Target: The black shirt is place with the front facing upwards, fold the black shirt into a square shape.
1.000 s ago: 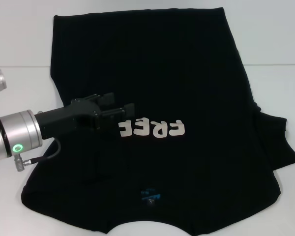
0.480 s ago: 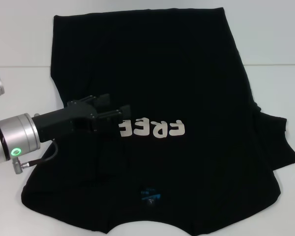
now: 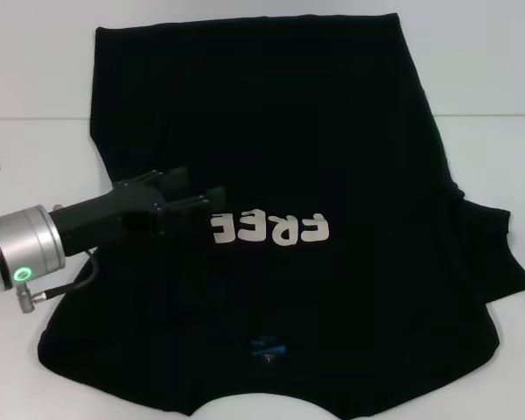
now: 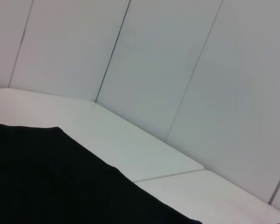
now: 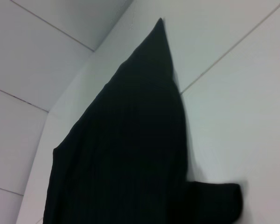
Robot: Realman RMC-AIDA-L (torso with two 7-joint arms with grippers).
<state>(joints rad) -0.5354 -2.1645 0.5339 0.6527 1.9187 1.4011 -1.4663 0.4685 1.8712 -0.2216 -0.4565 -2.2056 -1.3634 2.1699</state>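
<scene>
Black shirt (image 3: 280, 175) lying front-up on desk (image 3: 490, 79), left side folded inward | left gripper (image 3: 201, 200) hovering over chest, jaws apart, empty | right gripper unseen | next: folding right sleeve inward

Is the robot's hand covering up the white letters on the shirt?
No, the left gripper sits beside the white letters on the black shirt, and every letter shows.
</scene>
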